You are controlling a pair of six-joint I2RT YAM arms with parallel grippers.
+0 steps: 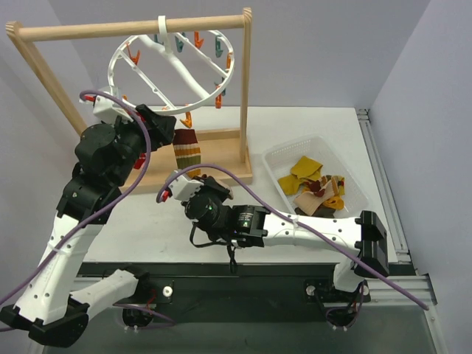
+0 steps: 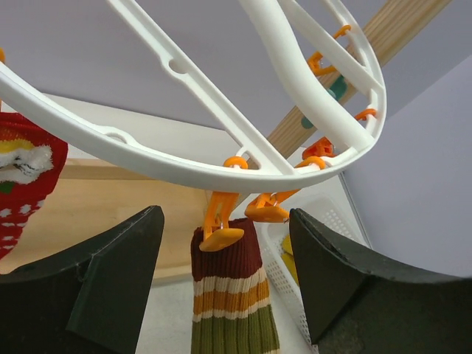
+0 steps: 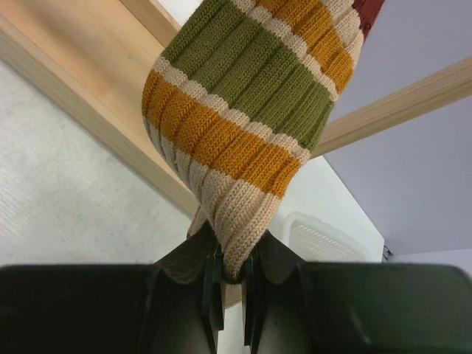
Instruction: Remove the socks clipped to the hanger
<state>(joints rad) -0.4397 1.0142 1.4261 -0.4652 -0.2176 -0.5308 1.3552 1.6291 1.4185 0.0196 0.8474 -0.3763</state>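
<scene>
1. Top view: showed hanger [image 1: 173,70] upper centre, striped sock [image 1: 186,150] dangling beneath, loose socks [image 1: 313,184] in basket [image 1: 295,146] at right.
2. Left wrist: showed left gripper [image 2: 225,214] spread wide, flanking orange clip [image 2: 220,225] mid-frame, touching nothing; clip probably best pinched open first.
3. Right wrist: showed right gripper [image 3: 230,273] clamped on sock's lower end, bottom centre; best drawn down gently afterwards.

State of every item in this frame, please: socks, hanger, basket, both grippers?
Striped sock: clipped at top, lower end pinched by right gripper.
Red sock: hanging from hanger.
Hanger: tilted, hooked on rack.
Basket: holds loose socks.
Left gripper: open, flanking orange clip.
Right gripper: shut on striped sock.
</scene>
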